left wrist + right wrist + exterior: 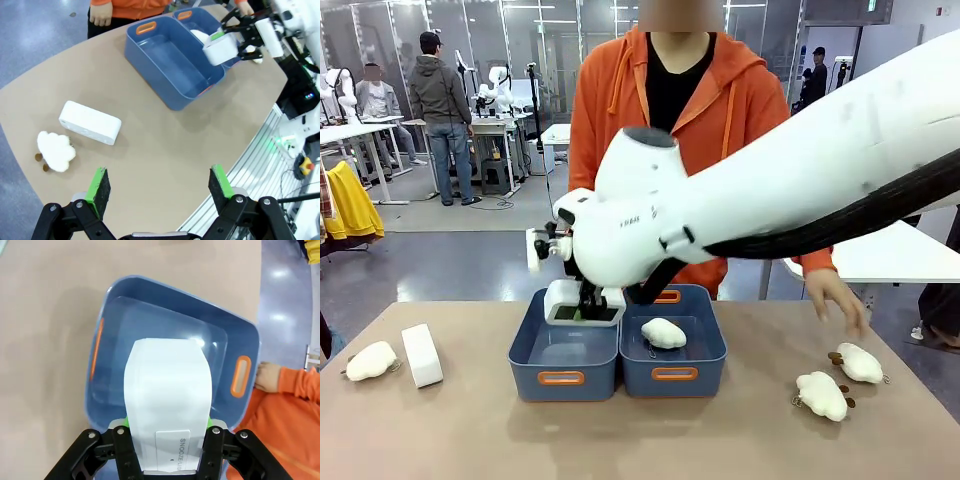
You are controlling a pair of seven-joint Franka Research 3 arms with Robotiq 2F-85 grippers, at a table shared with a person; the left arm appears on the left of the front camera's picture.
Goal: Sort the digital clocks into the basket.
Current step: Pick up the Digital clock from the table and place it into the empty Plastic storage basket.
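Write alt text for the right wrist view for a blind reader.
The right gripper holds a white digital clock over the blue-grey basket on a tan table; a person's hand and orange sleeve show beyond it.

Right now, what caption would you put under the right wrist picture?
Right end effector holds a white clock over the blue basket.

The held clock (167,390) is cut off at the right wrist view's bottom edge, and its printed word is only partly shown.
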